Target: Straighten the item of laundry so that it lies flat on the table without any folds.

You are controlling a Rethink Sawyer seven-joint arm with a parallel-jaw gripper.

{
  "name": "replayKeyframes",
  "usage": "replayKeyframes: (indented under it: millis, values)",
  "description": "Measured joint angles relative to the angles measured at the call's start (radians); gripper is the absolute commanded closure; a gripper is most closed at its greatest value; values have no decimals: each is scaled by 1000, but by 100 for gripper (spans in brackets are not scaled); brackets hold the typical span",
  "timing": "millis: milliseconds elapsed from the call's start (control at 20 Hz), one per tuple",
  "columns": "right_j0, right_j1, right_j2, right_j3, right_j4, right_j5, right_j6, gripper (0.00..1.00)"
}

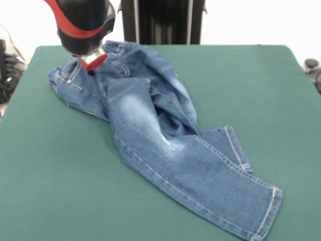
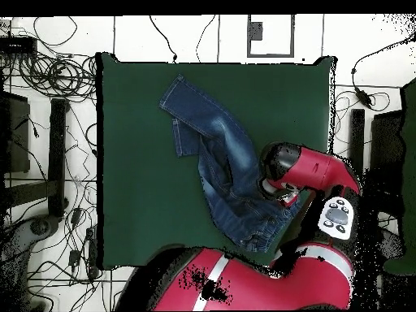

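**Jeans still bunched, gripper above the waist end**

Nearest the front camera, one leg of the jeans runs out almost flat toward the table's near right corner, its hem spread wide. Just behind it the second leg is folded under and across — only its cuff pokes out to the right, and a thick ridge of doubled denim runs up the middle. Farther back the waist end sits crumpled near the far left corner, pockets and waistband twisted over each other. Over that spot is the gripper, but the arm's black head hides much of its red tips, so I cannot tell whether they are spread or have pinched any fabric. From overhead, the garment lies diagonally across the green cloth, its waist end right by the table's edge.

The risk as I judge it: a pull from the waist could drag the whole pair along rather than free the tucked leg — the fold would simply travel. A shallow pinch might also slip off the thick waistband.
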Motion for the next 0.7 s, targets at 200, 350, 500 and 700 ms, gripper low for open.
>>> replayKeyframes:
  millis: [200, 350, 500, 700]
  values:
    - [-1, -12, 1, 6, 0, -3, 0, 0]
    - [-16, -46, 20, 39, 16, -55, 0, 0]
    - [-32, -76, 43, 70, 41, -111, 0, 0]
    - [-49, -129, 79, 119, 100, -214, 0, 0]
